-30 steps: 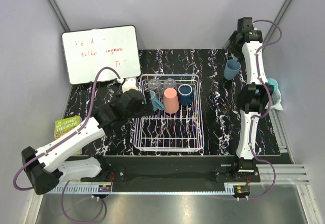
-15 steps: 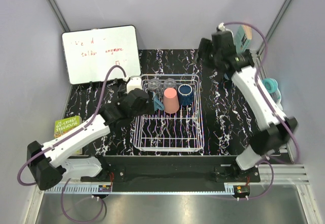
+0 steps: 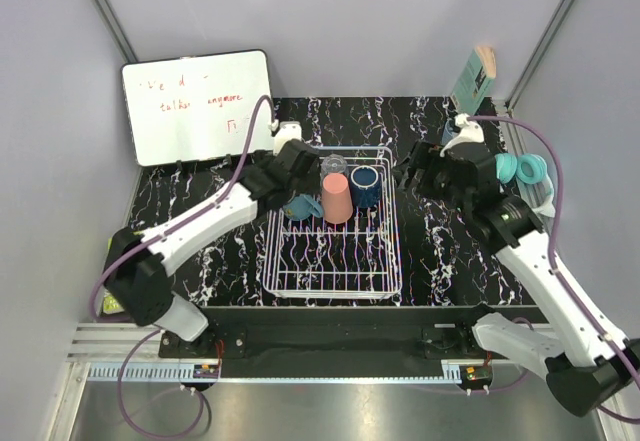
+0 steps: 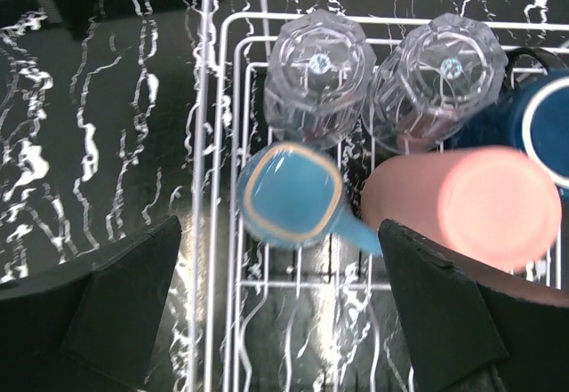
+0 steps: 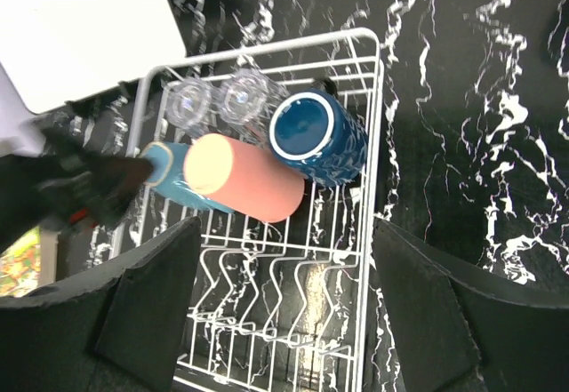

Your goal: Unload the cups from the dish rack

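— Blue mug, where is it?
— Your light blue mug (image 4: 293, 192) is in the dish rack (image 4: 209, 143), tipped over close to the rack's left wall. Your left hand (image 4: 280, 232) hangs right above it. In your left wrist view the mug shows in the gap between your two fingers (image 4: 116, 312), lower down, and neither finger touches it.
— Is that hand open?
— Yes. It is spread wide and holds nothing.
— What sits around the mug?
— Two clear glasses (image 4: 320, 76) stand bottoms up just behind it, side by side. The salmon-pink tumbler (image 4: 484, 205) leans just to the right of the mug, very close to it. The dark navy mug (image 5: 316, 134) is tilted at the back of the rack, right of the glasses and just beside the tumbler.
— And the right hand?
— Your right hand (image 5: 286, 232) is up in the air by the right side of the rack, over the black marble surface (image 3: 440, 251). It is spread wide too and holds nothing. All five cups in the rack lie to its left. The navy mug is the nearest one to it, and the blue mug is the farthest, over by your left hand.
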`<move>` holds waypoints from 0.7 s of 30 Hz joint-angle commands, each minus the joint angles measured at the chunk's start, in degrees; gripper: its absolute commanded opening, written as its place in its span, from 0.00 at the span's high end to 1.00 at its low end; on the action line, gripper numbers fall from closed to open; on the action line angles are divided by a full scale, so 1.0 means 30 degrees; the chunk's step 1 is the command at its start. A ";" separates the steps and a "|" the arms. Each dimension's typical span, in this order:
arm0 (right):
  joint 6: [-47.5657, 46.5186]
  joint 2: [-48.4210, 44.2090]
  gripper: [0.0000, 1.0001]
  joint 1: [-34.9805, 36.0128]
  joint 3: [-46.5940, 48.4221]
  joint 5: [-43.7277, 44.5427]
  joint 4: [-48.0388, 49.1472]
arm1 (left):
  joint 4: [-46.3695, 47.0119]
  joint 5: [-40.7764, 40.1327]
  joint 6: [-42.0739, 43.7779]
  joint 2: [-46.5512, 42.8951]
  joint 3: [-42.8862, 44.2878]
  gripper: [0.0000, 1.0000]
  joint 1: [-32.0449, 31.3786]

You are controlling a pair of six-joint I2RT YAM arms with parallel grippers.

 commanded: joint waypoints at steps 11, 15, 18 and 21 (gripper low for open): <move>-0.0877 -0.2538 0.15 0.0104 -0.1309 0.0091 0.0607 | 0.1366 0.1090 -0.0974 0.3580 0.1076 0.01 0.0895; -0.0730 -0.2596 0.15 0.0103 -0.1573 0.0061 0.0665 | 0.1660 0.1587 -0.1033 0.4137 0.0840 0.02 0.1393; -0.0701 -0.2625 0.15 0.0103 -0.1720 0.0149 0.0636 | 0.2010 0.1997 -0.1121 0.4431 0.0372 0.03 0.1656; -0.0584 -0.2567 0.15 0.0103 -0.1838 0.0208 0.0607 | 0.2449 0.2378 -0.1150 0.4519 -0.0155 0.05 0.1687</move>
